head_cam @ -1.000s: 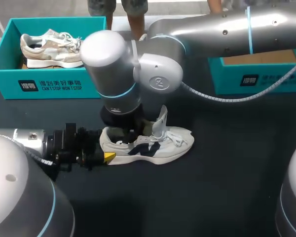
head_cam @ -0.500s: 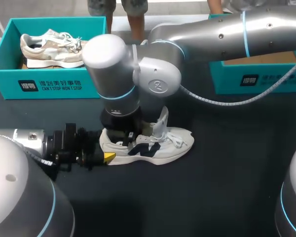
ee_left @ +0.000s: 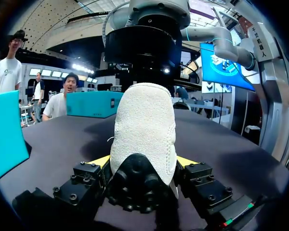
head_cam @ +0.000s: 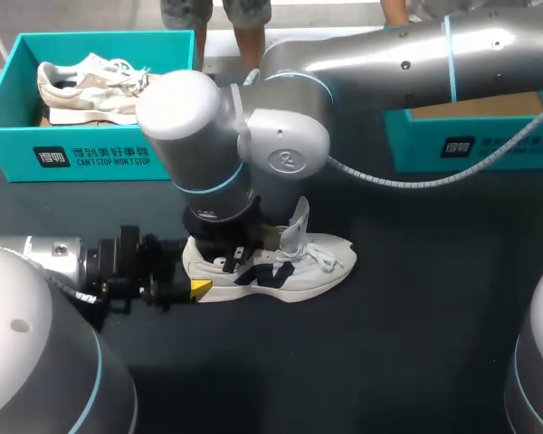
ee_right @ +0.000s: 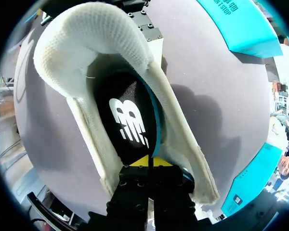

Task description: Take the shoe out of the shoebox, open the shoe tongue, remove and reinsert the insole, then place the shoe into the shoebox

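While the left gripper (ee_left: 142,161) clamps the white sneaker (head_cam: 290,267) at the heel (ee_left: 144,120), one yellow tip against each side, the sneaker stands upright on the dark table, sole down. Long axis: heel toward the left arm, toe pointing away from it. Tongue (head_cam: 297,226) pulled up and standing clear of the opening.

Right arm reaches across and comes straight down over the sneaker's opening. Right gripper (ee_right: 149,161) is inside the sneaker, fingers drawn together with hardly a gap, tips on the black insole (ee_right: 127,110) just toeward of its white logo. Cannot tell whether a fold of the insole is nipped between them.

Insole lies flat along the sneaker's axis, inside.

Judgement: insole step in hand. The right arm is the only one placed for it. The insole runs heelward from its fingers, so any pull should go up and back toward the heel, against the left gripper's hold.
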